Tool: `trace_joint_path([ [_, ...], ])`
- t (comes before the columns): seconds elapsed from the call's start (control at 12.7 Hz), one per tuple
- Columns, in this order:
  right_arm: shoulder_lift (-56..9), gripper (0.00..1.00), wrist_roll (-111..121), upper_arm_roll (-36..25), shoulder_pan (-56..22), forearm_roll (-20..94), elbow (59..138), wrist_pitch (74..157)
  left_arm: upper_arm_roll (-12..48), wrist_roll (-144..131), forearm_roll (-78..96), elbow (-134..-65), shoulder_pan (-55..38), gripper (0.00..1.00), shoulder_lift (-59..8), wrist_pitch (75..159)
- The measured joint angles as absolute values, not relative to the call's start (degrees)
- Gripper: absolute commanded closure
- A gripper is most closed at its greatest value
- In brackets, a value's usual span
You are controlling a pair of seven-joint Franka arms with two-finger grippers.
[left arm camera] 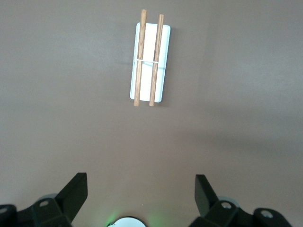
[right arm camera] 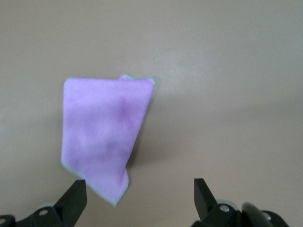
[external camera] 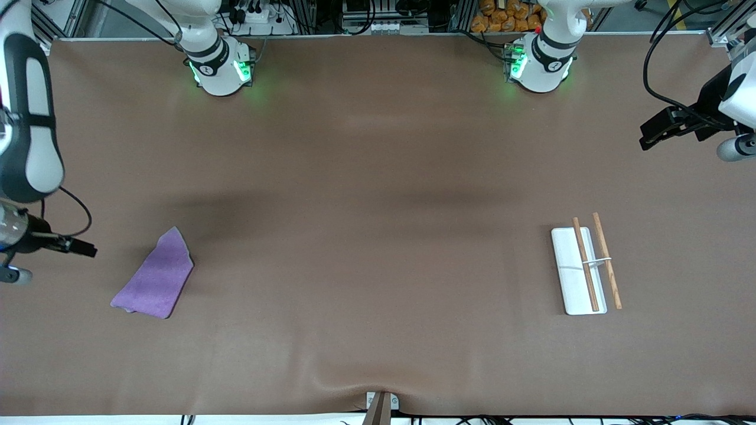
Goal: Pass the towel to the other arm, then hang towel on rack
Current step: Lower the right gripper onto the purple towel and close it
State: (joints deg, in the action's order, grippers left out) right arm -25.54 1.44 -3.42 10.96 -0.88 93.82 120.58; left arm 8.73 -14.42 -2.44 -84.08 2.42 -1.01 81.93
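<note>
The purple towel [external camera: 155,277] lies flat, loosely folded, on the brown table toward the right arm's end. My right gripper [right arm camera: 139,196] hangs high over the table beside it, open, with nothing between its fingers [right arm camera: 75,198]; a corner of the towel [right arm camera: 102,137] shows below, close to one finger. The rack [external camera: 582,271], a white base with two wooden rods joined by a thin crossbar, lies flat toward the left arm's end. My left gripper [left arm camera: 142,194] is also high up, open and empty, with the rack [left arm camera: 147,47] on the table well ahead of its fingers [left arm camera: 203,194].
The two arm bases [external camera: 221,65] [external camera: 540,62] stand along the table's back edge. The right arm [external camera: 26,118] and the left arm [external camera: 732,100] hang at the table's two ends. A small clamp [external camera: 381,407] sits at the middle of the front edge.
</note>
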Motion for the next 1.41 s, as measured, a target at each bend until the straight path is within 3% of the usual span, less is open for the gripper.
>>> trace_joint_path([
  [0.79,-45.55,0.0,5.29,-2.01,11.43,4.95,88.95,142.93,8.72,-14.42,-2.44,-84.04,2.42,0.0,-1.29,82.16],
  [1.34,-48.62,0.0,10.53,-1.84,12.59,10.71,87.91,144.87,8.7,-14.41,-2.44,-84.06,2.5,0.0,-1.55,82.18],
  [1.41,-48.64,0.08,10.54,-1.82,12.59,10.76,87.91,144.96,8.69,-14.41,-2.44,-84.04,2.53,0.0,-1.54,82.19],
])
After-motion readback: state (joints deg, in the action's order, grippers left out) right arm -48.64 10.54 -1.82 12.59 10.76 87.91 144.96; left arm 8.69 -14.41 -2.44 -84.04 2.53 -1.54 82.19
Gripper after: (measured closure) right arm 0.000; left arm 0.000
